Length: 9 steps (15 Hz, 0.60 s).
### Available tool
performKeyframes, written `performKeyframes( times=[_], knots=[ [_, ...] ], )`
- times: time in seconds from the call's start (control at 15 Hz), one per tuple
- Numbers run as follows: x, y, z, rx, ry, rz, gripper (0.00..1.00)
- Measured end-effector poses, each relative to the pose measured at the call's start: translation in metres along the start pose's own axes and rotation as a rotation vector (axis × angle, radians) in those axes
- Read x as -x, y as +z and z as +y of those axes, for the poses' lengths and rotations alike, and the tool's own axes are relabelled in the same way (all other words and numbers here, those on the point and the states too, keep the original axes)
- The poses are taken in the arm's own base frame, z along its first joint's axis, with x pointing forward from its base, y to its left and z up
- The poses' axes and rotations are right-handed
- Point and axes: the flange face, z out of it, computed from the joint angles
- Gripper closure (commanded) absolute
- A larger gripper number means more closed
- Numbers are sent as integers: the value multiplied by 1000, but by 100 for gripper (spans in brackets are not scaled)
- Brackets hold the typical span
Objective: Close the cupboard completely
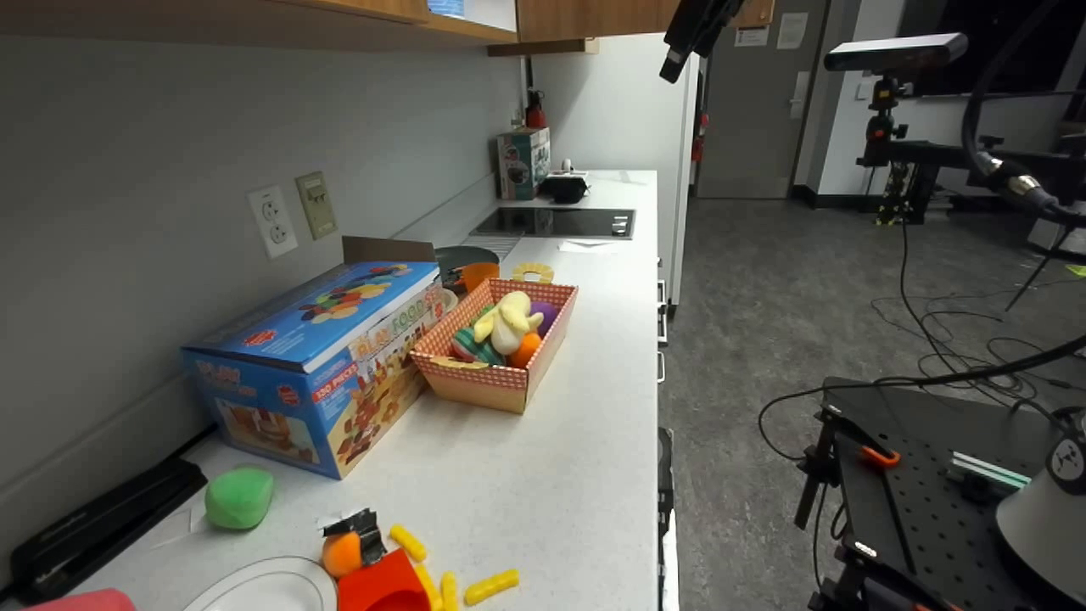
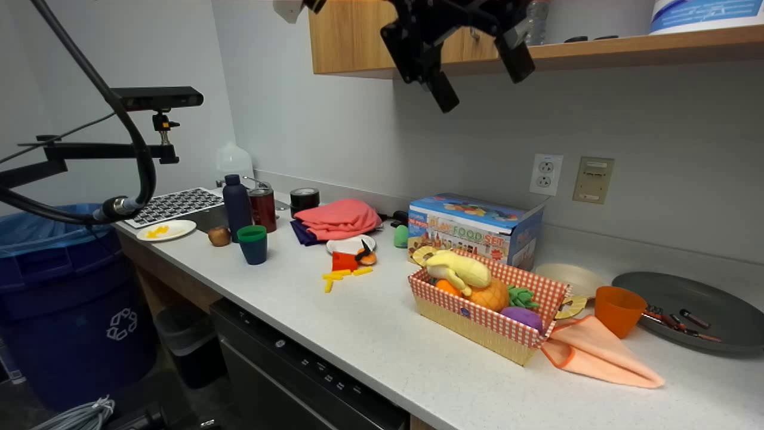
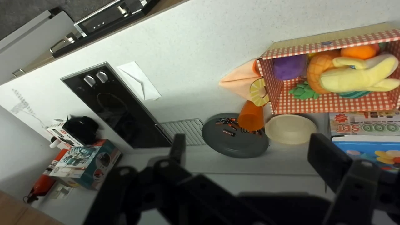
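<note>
Black two-fingered gripper is spread wide, with nothing seen between the fingers in the wrist view; it hangs high over the white speckled counter. Subject of work: the long light-tan wooden cupboard with flat plain panels, fixed to the pale grey wall above. In an exterior view I find one flat light-tan door panel standing out from the wall, by my reading swung open; closure judged outstanding. The gripper overlaps that panel there, but contact I cannot establish from my station.

Hazards noted. One: spread fingers could straddle the door edge and jam it; I should bring them together before pushing. Two: force applied near the hinge, which I cannot see, would lack leverage and may leave a gap. Three: fingers straying over the cupboard's open shelf board could topple the white tub with a blue label, possibly toward the rectangular basket with red-and-white checked lining below. Four: fingertips may skid on the smooth face, losing the door short of closure.
</note>
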Motion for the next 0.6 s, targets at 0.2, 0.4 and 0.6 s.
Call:
performKeyframes(
  times=[0.2, 0.4, 0.6],
  knots=[
    [0, -2, 1, 1, 2, 2, 0],
    [1, -1, 3, 6, 24, -1, 0],
    [1, 0, 7, 17, 72, 0, 0]
  ],
)
